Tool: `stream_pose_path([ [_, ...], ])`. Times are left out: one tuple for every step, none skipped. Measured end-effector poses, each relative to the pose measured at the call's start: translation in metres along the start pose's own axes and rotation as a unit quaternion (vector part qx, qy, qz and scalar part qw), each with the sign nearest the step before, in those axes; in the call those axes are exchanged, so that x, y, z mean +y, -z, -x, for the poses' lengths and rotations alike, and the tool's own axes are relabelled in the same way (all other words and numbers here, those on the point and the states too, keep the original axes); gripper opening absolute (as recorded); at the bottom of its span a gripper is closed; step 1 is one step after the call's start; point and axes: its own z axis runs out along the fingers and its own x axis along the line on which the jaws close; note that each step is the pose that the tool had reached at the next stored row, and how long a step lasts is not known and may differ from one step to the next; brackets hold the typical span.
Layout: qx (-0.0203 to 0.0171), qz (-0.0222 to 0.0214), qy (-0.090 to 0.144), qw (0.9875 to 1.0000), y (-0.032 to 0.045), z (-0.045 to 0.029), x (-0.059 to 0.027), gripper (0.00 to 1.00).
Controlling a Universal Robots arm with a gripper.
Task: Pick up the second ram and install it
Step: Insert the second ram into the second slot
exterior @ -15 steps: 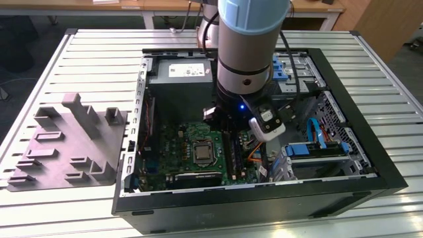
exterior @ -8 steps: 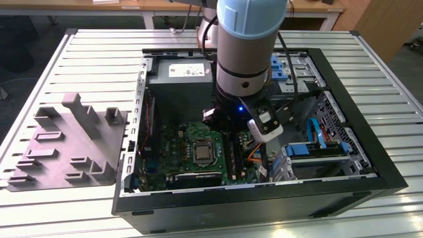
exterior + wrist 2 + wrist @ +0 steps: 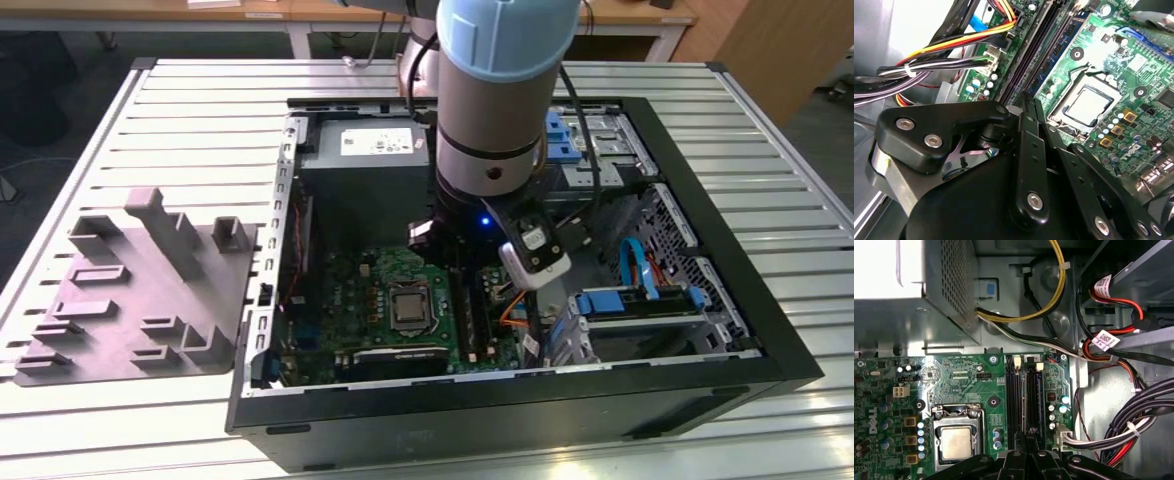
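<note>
My gripper (image 3: 1029, 432) is shut, its two thin black fingers pressed together with nothing showing between them. It hovers low inside the open computer case (image 3: 694, 390), right over the long black memory slots (image 3: 1024, 395) of the green motherboard (image 3: 954, 375). In the second wrist view the gripper (image 3: 1026, 98) points at the same slots (image 3: 1041, 50), beside the processor socket (image 3: 1089, 105). In the exterior view the arm (image 3: 494, 120) reaches down into the case and covers most of the gripper (image 3: 451, 262). The second ram is out of view.
The grey power-supply box (image 3: 363, 150) fills the case's far left corner. Bundled cables (image 3: 1134, 425) run close beside the slots. A drive cage with blue parts (image 3: 641, 300) sits at the exterior view's right. A grey moulded fixture (image 3: 134, 290) lies on the slatted table outside the case.
</note>
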Motion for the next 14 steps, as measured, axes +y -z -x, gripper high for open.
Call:
stream_pose_path([
  [0.0,0.0001,0.0,1.0,-0.0001,0.0001,0.0,0.11],
  [0.0,0.0001,0.0,1.0,-0.0001,0.0002,0.0,0.11],
  [0.0,0.0001,0.0,1.0,-0.0001,0.0002,0.0,0.11],
  [0.0,0.0001,0.001,1.0,-0.0001,0.0005,-0.0001,0.11],
  [0.0,0.0001,0.001,1.0,-0.0001,0.0008,-0.0001,0.11],
  [0.0001,0.0003,0.002,1.0,-0.0001,0.0009,-0.0001,0.11],
  [0.0001,0.0006,0.002,1.0,-0.0003,0.0008,-0.0002,0.11],
  [0.0001,0.0009,0.002,1.0,-0.0006,0.0008,-0.0002,0.11],
  [0.0001,0.0011,0.002,1.0,-0.0008,0.0008,-0.0003,0.11],
  [0.0001,0.0011,0.002,1.0,-0.0008,0.0007,-0.0003,0.11],
  [0.0002,0.0013,0.002,1.0,-0.0008,0.0006,-0.0003,0.11],
  [0.0001,0.0016,0.002,1.0,-0.0007,0.0001,-0.0003,0.11],
  [0.0001,0.0018,0.002,1.0,-0.0008,-0.0004,-0.0004,0.11],
  [0.0001,0.0019,0.002,1.0,-0.0008,-0.0009,-0.0004,0.11],
])
